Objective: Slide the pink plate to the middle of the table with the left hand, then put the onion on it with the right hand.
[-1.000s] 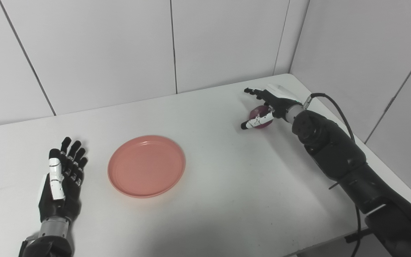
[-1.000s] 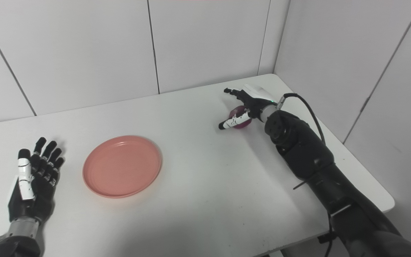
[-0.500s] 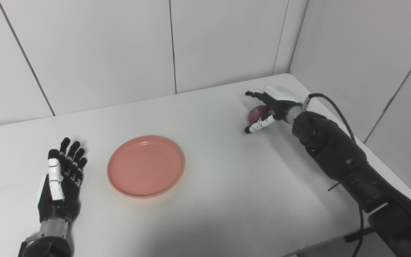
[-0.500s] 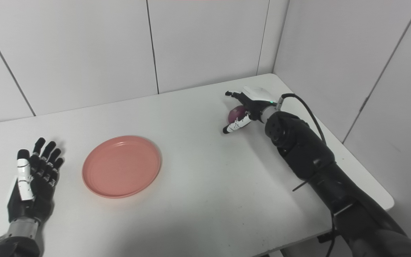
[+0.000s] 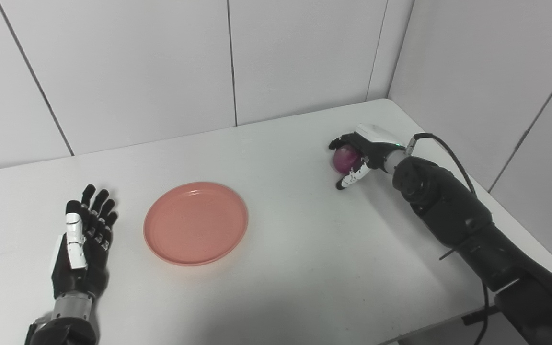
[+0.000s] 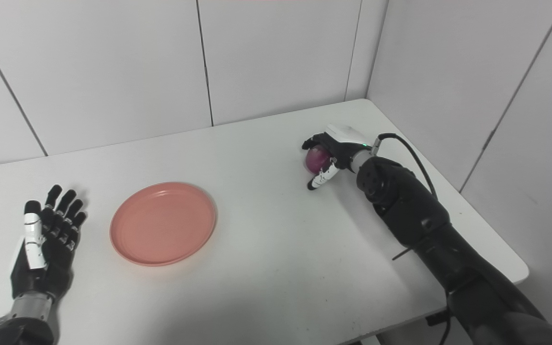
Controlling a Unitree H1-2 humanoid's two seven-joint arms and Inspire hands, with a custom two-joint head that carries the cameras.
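The pink plate (image 5: 196, 223) is seen lying flat on the white table (image 5: 276, 268), left of the middle, and nothing is held in it. The onion (image 5: 344, 158) is found well apart from it, near the table's far right corner, wrapped by the right hand (image 5: 358, 154): the fingers (image 5: 340, 141) are curled over its top and the thumb is pressed in from below. The left hand (image 5: 82, 240) is laid on edge, thumb side up, on the table just left of the plate, fingers straight and slightly apart, with nothing held. Compared with one second ago, the right hand's fingers, then stretched out past the onion, have been closed around it, while the plate and the left hand have stayed where they were.
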